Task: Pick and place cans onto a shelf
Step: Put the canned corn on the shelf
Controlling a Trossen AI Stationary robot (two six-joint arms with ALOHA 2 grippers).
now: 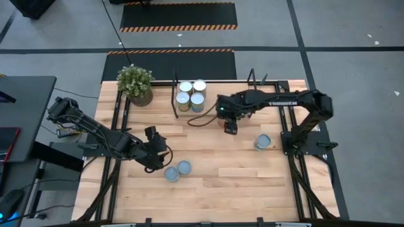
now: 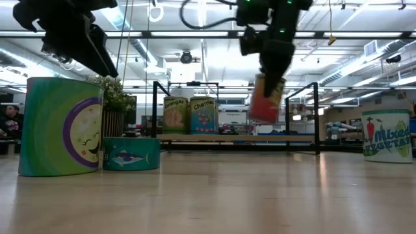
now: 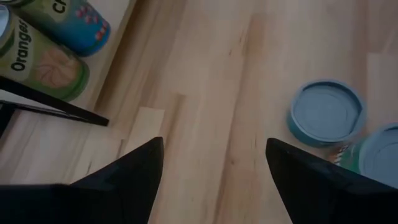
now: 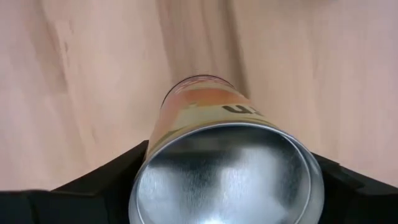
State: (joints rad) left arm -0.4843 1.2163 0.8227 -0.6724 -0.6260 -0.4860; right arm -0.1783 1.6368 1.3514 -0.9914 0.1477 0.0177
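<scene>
Held nearest the lens, an orange-labelled can (image 4: 227, 165) is clamped in the right pincer (image 1: 231, 128) off the tabletop (image 1: 252, 176) near the shelf (image 1: 214, 108), four cans (image 1: 190, 96) shelved, three unplaced, left pincer (image 1: 156, 156) open and empty.

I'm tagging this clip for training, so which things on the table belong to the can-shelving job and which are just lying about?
Belongs to the job:
- held can in the right gripper
- four shelved cans
- shelf
- two cans by the left gripper
- lone can

Just lying about:
- potted plant
</scene>
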